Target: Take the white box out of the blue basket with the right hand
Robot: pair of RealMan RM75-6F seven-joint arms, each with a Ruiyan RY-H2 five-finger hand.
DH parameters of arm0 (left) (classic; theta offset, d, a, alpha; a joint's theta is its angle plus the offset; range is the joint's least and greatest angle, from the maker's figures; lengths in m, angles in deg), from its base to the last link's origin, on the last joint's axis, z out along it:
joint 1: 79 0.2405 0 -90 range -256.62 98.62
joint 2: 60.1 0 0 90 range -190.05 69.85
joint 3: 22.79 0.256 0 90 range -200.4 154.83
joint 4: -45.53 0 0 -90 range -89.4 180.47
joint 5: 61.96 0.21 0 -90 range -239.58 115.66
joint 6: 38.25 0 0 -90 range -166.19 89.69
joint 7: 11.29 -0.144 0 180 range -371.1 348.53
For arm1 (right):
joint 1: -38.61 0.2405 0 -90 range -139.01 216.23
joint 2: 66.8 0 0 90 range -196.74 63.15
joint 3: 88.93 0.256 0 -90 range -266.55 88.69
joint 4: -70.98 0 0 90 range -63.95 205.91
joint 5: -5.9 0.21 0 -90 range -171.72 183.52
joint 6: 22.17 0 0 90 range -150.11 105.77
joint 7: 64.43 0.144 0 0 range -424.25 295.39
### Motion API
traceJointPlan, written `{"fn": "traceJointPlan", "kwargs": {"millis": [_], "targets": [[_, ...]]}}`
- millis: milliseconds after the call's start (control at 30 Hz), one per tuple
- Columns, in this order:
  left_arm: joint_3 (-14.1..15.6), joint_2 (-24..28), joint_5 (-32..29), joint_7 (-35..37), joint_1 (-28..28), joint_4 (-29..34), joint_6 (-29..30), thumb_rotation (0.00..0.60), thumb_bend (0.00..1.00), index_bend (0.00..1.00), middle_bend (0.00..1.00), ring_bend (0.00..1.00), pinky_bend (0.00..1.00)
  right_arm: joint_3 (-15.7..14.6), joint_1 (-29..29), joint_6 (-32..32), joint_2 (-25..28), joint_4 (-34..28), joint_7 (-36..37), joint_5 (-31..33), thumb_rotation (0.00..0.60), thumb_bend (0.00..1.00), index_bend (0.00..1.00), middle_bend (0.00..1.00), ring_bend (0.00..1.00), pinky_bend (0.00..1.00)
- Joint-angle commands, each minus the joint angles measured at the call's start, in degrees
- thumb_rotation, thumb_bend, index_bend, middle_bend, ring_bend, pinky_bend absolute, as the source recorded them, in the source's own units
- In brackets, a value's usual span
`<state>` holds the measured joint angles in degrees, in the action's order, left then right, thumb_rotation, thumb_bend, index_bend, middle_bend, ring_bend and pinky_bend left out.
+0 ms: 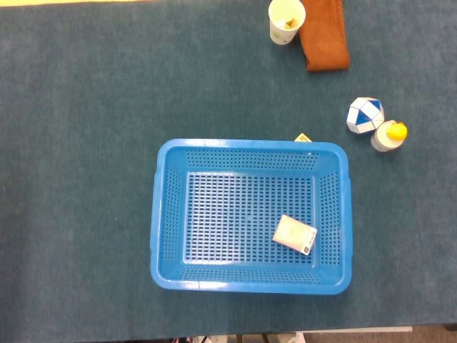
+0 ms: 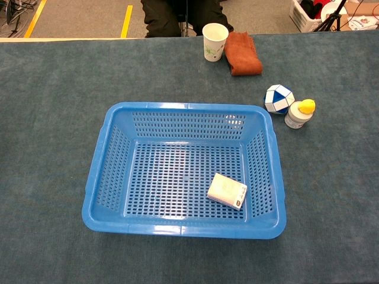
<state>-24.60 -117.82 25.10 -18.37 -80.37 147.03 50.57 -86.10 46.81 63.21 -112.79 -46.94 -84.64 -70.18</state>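
Observation:
The blue basket (image 1: 164, 214) (image 2: 100, 171) sits in the middle of the dark green table. A small white box (image 1: 294, 234) (image 2: 227, 191) lies flat on the basket floor, in its near right corner, slightly turned. Neither hand shows in the head view or the chest view.
Right of the basket stand a blue and white ball-shaped puzzle (image 1: 365, 115) (image 2: 278, 98) and a small white jar with a yellow toy duck on top. At the far edge are a paper cup (image 1: 286, 21) (image 2: 214, 41) and a folded brown cloth (image 1: 324, 34) (image 2: 243, 53). A small yellow item (image 1: 301, 137) peeks from behind the basket.

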Motion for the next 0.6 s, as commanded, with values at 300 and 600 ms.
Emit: {"fn": "traceJointPlan", "kwargs": {"millis": [300, 600], "targets": [[-0.25, -0.03, -0.55, 0.13, -0.09, -0.07, -0.08, 0.6, 0.25, 0.31, 0.35, 0.23, 0.23, 0.44, 0.95, -2.28, 0.74, -1.57, 0.12, -2.57, 0.6, 0.38, 0.22, 0.32, 0.19, 0.44], [-0.17, -0.05, -0.27, 0.74, -0.07, -0.12, 0.05, 0.6, 0.25, 0.31, 0.35, 0.23, 0.23, 0.35, 5.47, -9.85, 5.07, -5.61, 3.2, -11.96, 0.6, 0.38, 0.22, 0.32, 0.19, 0.44]]}}
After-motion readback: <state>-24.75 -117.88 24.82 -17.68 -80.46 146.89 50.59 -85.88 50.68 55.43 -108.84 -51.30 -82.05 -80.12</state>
